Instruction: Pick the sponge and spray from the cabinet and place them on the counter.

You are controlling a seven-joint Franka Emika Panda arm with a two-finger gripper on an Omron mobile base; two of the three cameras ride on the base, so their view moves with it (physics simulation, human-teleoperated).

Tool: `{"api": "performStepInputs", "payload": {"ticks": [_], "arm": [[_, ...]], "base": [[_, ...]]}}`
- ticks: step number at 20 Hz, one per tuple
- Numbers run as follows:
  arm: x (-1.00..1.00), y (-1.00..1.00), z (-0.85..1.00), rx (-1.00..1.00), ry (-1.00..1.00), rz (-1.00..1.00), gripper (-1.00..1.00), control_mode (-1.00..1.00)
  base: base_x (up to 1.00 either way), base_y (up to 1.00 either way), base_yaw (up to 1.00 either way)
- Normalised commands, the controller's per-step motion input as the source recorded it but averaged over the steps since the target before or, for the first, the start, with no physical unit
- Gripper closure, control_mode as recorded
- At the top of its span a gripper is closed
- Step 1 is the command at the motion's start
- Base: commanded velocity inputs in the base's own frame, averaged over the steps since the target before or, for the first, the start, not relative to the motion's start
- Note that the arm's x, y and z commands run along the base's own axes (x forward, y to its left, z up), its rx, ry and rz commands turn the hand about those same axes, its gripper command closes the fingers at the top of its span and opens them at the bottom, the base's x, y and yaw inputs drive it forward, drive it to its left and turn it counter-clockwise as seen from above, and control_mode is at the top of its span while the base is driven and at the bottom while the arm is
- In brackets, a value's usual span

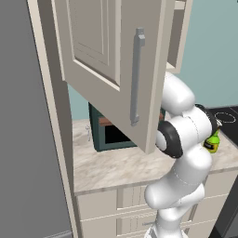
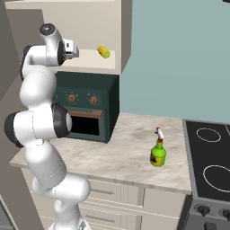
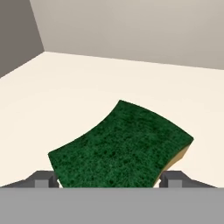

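My gripper [image 3: 106, 180] straddles the sponge [image 3: 124, 144] on the cabinet [image 1: 111, 56] shelf — fingers [image 3: 43, 178] wide at either side, grip unclear. The spray [image 2: 157, 152] stands on the counter [image 2: 121, 157] near its right edge.

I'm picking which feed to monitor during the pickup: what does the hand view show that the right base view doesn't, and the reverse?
Hand view alone: the green sponge lying on the pale cabinet shelf, between the end effector fingertips. Right base view alone: the spray standing on the counter, the dark green oven, the cooktop and a corn cob. Both share the cabinet interior.
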Motion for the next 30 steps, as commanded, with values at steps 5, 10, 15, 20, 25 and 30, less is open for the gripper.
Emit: {"api": "performStepInputs", "payload": {"ticks": [5, 10, 15, 20, 25, 30], "arm": [[-0.66, -0.10, 0.11, 0.00, -0.12, 0.01, 1.00, -1.00], [-0.88, -0.28, 0.12, 0.00, -0.12, 0.02, 1.00, -1.00], [-0.89, -0.52, 0.10, 0.01, -0.09, 0.02, 1.00, -1.00], [-0.84, -0.47, 0.11, 0.00, -0.06, 0.00, 1.00, -1.00], [-0.78, -0.25, 0.09, 0.00, -0.01, 0.00, 1.00, -1.00], [-0.79, -0.16, 0.01, 0.00, 0.00, 0.00, 1.00, -1.00]], "base": [[0.00, 0.00, 0.00], [0.00, 0.00, 0.00], [0.00, 0.00, 0.00], [0.00, 0.00, 0.00], [0.00, 0.00, 0.00], [0.00, 0.00, 0.00]]}}
